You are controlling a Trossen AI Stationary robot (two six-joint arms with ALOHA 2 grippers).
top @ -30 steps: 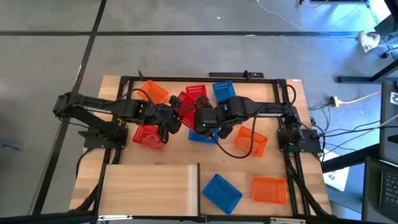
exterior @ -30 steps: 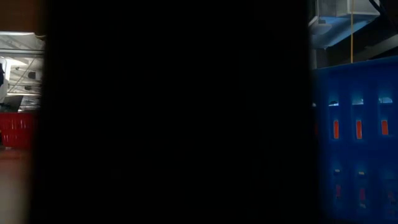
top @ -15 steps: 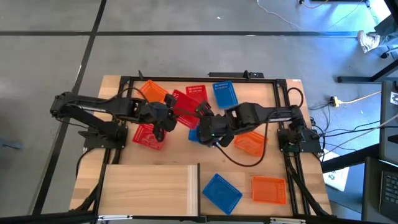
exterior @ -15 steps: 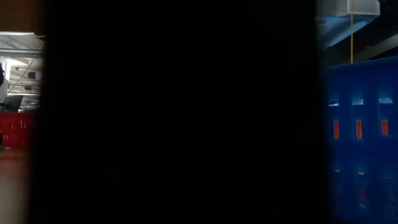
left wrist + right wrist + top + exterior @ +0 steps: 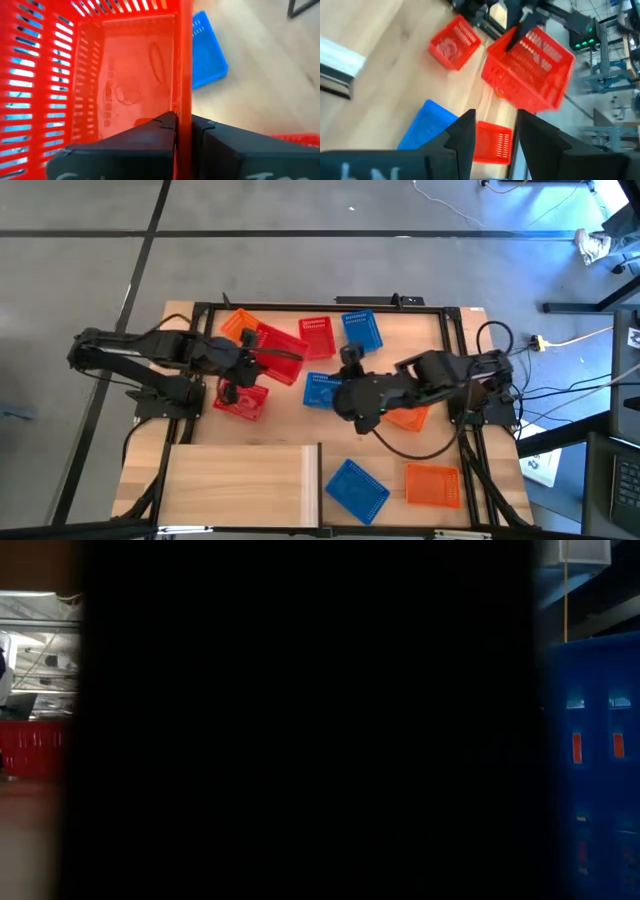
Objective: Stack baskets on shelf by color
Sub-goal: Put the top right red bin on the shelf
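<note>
My left gripper (image 5: 252,360) is shut on a red basket (image 5: 275,345), lifted over the table's far left; the right wrist view shows this basket (image 5: 530,67) tilted in the air. My right gripper (image 5: 342,394) hovers open beside a blue basket (image 5: 322,390) at mid-table, with nothing between its fingers (image 5: 467,135). Other baskets rest on their bottoms on the tabletop: a red one (image 5: 240,398), an orange one (image 5: 237,323), a red one (image 5: 316,332) and a blue one (image 5: 362,330). The pale shelf (image 5: 245,475) lies at the near left. My left gripper pinches one side wall of the red basket at its rim (image 5: 183,107), one finger inside (image 5: 160,127) and one outside (image 5: 205,130). The basket is lifted clear of the table and hangs tilted, its open top turned toward the gripper.
An orange basket (image 5: 405,415) lies under my right arm. A blue basket (image 5: 356,488) and an orange one (image 5: 433,483) sit near the front edge, right of the shelf. A black frame (image 5: 330,307) borders the work area. The low view is mostly blocked by something dark.
My left gripper has drawn back toward the table's left and risen, carrying the red basket with it. My right gripper, open all along, has pulled away from the blue basket toward the table's near side, rising and rolling; the blue basket stays on the table.
</note>
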